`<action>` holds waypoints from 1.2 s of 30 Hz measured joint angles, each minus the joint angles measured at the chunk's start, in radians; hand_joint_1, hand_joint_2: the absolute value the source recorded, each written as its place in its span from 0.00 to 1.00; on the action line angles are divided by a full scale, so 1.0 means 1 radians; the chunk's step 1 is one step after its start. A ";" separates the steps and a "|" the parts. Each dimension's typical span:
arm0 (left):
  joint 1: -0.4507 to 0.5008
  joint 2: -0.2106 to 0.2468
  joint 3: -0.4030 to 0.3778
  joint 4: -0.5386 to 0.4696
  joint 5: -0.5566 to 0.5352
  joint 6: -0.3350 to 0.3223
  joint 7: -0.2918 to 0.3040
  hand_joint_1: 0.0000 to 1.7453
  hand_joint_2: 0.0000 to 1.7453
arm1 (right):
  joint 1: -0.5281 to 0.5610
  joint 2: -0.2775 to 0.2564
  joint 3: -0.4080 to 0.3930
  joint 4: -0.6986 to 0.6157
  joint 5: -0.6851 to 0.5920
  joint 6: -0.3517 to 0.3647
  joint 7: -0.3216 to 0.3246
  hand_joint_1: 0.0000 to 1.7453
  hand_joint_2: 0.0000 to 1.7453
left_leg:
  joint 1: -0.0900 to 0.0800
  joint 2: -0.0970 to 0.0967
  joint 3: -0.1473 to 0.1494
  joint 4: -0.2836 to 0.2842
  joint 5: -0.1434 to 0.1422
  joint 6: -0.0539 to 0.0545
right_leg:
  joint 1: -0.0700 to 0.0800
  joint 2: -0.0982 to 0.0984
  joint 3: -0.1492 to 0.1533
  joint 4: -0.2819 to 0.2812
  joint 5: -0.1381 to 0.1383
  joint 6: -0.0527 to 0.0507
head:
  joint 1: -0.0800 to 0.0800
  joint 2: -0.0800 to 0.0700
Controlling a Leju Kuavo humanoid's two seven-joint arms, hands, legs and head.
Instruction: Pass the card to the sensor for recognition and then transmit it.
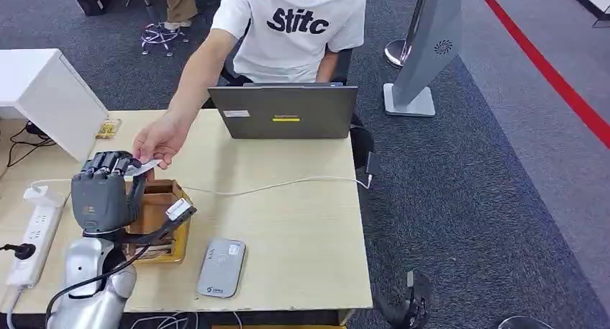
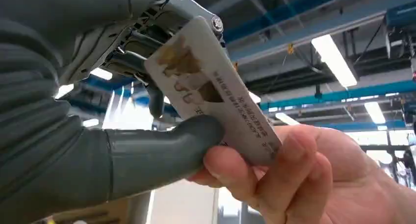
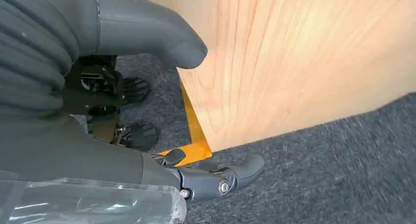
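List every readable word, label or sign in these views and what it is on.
"Stitc": black print on the person's white T-shirt.
Card: lines of small print, too blurred to read.
Laptop: white and yellow stickers, too small to read.
Sensor: a contactless symbol and a small label, unreadable.

I can read "Stitc" in black letters across the person's white T-shirt. The card carries lines of small print I can't make out. The laptop lid bears a white label and a yellow sticker, both too small to read.
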 joint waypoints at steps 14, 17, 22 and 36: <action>0.042 -0.094 0.111 -0.116 0.110 0.030 -0.353 1.00 1.00 | 0.000 0.000 0.047 0.004 -0.062 -0.027 -0.018 0.00 1.00 | -0.001 0.000 0.000 0.000 0.000 0.000 | -0.001 0.000 0.000 0.000 0.000 0.000 | 0.000 0.000; 0.120 -0.153 0.101 -0.126 0.122 0.032 -0.398 1.00 1.00 | 0.008 -0.002 0.054 0.004 -0.112 -0.028 -0.029 0.00 1.00 | -0.003 0.000 0.000 0.000 -0.001 0.001 | -0.002 0.000 0.000 -0.001 -0.001 0.001 | 0.000 0.000; 0.210 -0.214 0.071 -0.119 0.110 0.032 -0.425 1.00 1.00 | 0.023 -0.008 0.054 0.004 -0.138 -0.024 -0.045 0.00 1.00 | -0.003 0.000 -0.001 0.000 -0.001 0.002 | -0.003 0.000 -0.001 -0.001 -0.001 0.001 | 0.000 0.000; 0.283 -0.302 0.124 0.017 0.100 0.032 -0.480 1.00 1.00 | 0.044 -0.026 0.054 0.003 -0.167 -0.029 -0.072 0.00 1.00 | -0.003 0.000 -0.001 0.000 -0.001 0.002 | -0.002 0.000 -0.001 -0.001 -0.001 0.001 | 0.000 0.000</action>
